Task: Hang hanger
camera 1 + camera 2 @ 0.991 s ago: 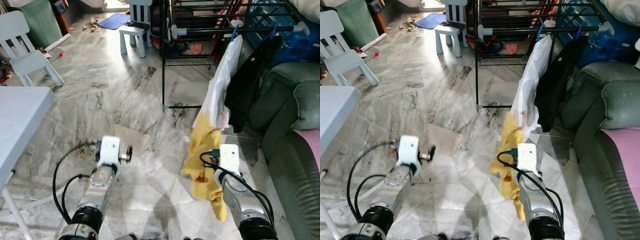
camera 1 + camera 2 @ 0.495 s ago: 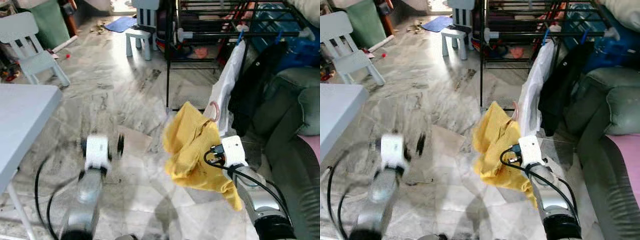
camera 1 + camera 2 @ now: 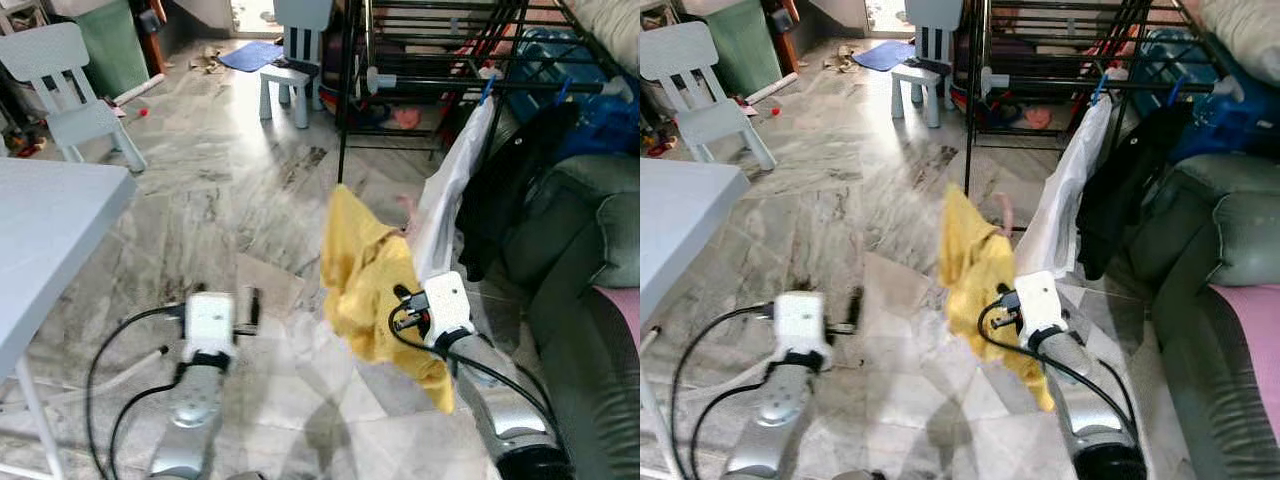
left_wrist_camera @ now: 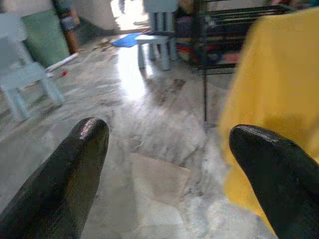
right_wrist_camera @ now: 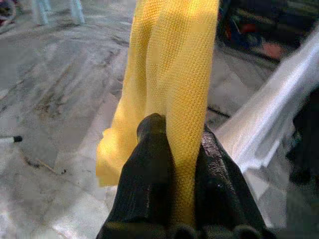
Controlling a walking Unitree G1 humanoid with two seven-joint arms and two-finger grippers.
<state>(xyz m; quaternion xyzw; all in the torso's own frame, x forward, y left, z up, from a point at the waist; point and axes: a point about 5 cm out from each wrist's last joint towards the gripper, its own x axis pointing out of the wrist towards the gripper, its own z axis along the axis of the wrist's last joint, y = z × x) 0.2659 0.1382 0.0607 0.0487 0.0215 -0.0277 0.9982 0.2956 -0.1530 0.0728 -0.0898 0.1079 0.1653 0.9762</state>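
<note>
A yellow garment (image 3: 362,278) hangs in the air in front of me, and a pink hanger hook (image 3: 1006,212) pokes out behind its top. My right gripper (image 5: 177,134) is shut on a fold of this yellow cloth (image 5: 174,59), just below and right of the bunch. The black drying rack (image 3: 450,85) stands beyond it at the back right. A white garment (image 3: 450,190) and a black garment (image 3: 505,165) hang from its rail. My left gripper (image 4: 169,164) is open and holds nothing, low over the marble floor to the left of the yellow garment (image 4: 271,99).
A grey table (image 3: 40,230) fills the left edge. Two small pale chairs (image 3: 75,95) (image 3: 290,65) stand farther back. A grey-green sofa (image 3: 590,260) lines the right side. A beige stone tile is set into the floor near my left gripper.
My right arm has lifted the yellow garment higher and swung it to the left, away from the white garment. The left arm has shifted slightly; the camera has also moved.
</note>
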